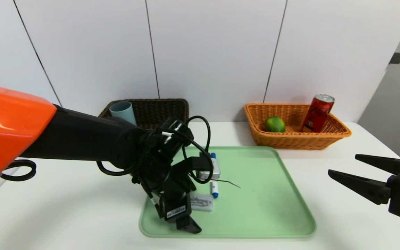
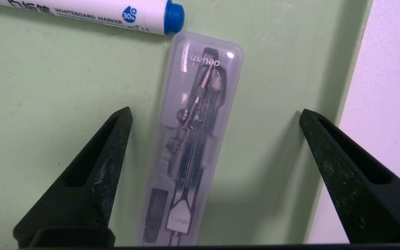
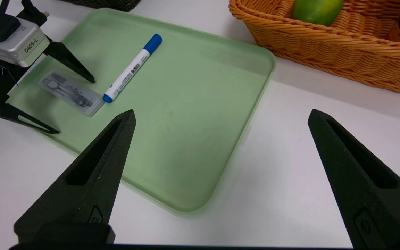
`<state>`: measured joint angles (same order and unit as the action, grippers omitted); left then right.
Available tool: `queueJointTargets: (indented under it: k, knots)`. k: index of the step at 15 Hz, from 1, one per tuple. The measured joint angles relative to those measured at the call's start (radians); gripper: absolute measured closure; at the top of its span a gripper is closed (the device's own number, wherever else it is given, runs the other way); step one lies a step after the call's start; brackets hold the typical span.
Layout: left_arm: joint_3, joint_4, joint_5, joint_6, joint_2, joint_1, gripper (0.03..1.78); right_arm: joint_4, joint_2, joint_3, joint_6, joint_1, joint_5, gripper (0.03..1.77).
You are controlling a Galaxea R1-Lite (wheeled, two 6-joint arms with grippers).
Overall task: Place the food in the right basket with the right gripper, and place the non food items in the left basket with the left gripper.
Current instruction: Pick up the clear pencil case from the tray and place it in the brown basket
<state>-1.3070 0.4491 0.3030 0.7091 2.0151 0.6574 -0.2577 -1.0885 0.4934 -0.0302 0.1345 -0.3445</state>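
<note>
- Hovering lower centre-left in the head view, the left gripper [image 2: 214, 114] has its fingers spread wide, empty, either side of the flat grey rectangular case [image 2: 189, 146] on the pale green tray [image 1: 273, 194].
- White marker with blue cap [image 3: 130, 69] lies beside the case.
- Blue-grey plastic cup [image 1: 123, 111] sits in the dark brown wicker basket [image 1: 161, 109], upper centre-left.
- Round green lime [image 1: 275, 124] and slim red soda can [image 1: 317, 114] sit in the light orange wicker basket [image 1: 290, 140], upper right.
- Right gripper [image 1: 342, 166], fingers wide and empty, hangs over the white worktop [image 1: 342, 215] at right edge.

A white tabletop [image 1: 64, 208] fills the foreground and runs back to a wall of pale panels [image 1: 214, 52] divided by thin dark vertical seams. On the tabletop, near its middle, lies a shallow light-green tray [image 1: 273, 208] with rounded corners and a low raised rim, its long sides running left to right. High on the far right, a small dark fitting [image 1: 396, 58], possibly a handle, sits on a grey surface.
</note>
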Motion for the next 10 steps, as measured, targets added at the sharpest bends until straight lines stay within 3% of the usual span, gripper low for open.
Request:
queueJointTargets:
  k: [4,10]
  knots:
    - [-0.001,-0.003,-0.006,-0.004,0.002,-0.007,0.61,-0.001,-0.003,0.000,0.000,0.002,0.000,0.09]
    - [0.004,0.001,-0.011,0.000,-0.003,-0.007,0.99,0.000,-0.005,-0.001,0.000,0.004,0.000,0.09]
